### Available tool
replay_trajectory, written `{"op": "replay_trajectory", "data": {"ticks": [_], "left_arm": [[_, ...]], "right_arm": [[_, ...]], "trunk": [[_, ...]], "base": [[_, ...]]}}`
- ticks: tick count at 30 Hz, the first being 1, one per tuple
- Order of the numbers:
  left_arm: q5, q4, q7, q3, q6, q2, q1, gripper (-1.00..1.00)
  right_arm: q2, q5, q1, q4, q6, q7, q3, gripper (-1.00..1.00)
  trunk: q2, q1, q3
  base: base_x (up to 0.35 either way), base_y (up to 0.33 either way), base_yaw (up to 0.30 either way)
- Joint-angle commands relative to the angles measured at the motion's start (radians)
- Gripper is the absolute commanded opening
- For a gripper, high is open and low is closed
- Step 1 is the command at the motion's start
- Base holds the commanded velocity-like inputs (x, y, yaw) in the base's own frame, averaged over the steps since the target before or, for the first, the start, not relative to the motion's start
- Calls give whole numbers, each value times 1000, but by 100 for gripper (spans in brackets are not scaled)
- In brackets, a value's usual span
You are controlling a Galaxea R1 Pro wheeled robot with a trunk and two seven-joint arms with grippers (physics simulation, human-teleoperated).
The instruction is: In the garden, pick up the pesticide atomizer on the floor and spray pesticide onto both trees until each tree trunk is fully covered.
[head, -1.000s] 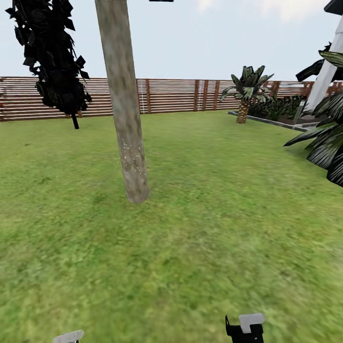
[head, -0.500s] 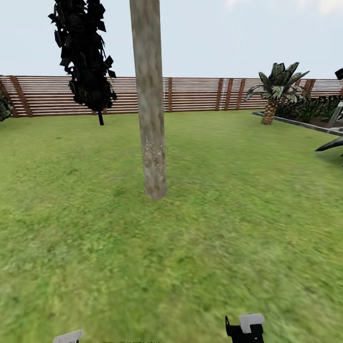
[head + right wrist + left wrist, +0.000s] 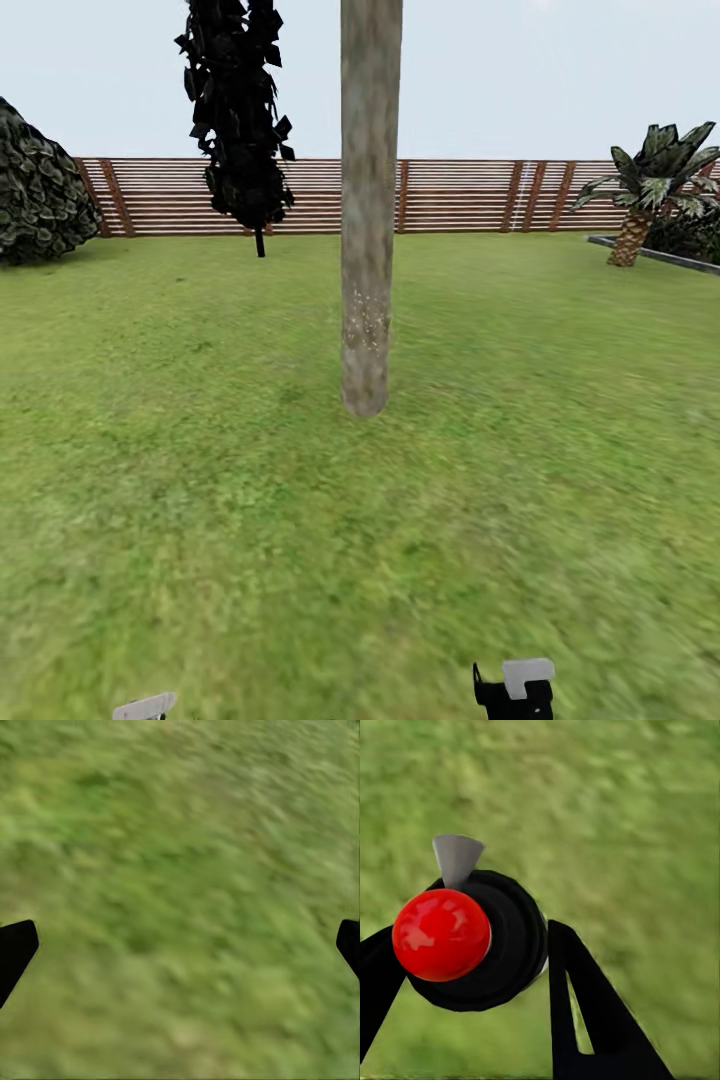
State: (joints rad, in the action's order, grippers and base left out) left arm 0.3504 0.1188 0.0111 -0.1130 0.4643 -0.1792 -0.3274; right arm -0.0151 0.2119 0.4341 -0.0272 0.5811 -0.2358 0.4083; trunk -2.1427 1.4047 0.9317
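Head view: a pale, blotchy tree trunk [image 3: 365, 250] rises from the lawn [image 3: 200, 480], with fine white specks of pesticide [image 3: 366, 305] on its lower part. Behind the trunk runs the reddish-brown slat fence [image 3: 460, 195]; a near-black narrow tree [image 3: 238, 110] stands beside the trunk, in front of the fence.

Left wrist view: the left gripper [image 3: 465, 967] pinches the pesticide atomizer [image 3: 472, 941], its dark body wedged between the two black fingers [image 3: 592, 1020], red top facing the camera, over grass.

Right wrist view: the right gripper [image 3: 180, 945] has its jaws spread wide over the grass, holding nothing.
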Motion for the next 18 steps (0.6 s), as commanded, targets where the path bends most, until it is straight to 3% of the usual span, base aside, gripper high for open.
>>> {"op": "replay_trajectory", "data": {"ticks": [1, 18], "left_arm": [[10, -1, 1, -8, 3, 0, -1, -100], [10, -2, 1, -8, 3, 0, -1, -100]], "right_arm": [[0, 7, 0, 0, 2, -3, 9, 100], [0, 7, 0, 0, 2, -3, 9, 100]], "trunk": [[0, 0, 1], [0, 0, 8]], "base": [[0, 0, 281], [0, 0, 281]]}}
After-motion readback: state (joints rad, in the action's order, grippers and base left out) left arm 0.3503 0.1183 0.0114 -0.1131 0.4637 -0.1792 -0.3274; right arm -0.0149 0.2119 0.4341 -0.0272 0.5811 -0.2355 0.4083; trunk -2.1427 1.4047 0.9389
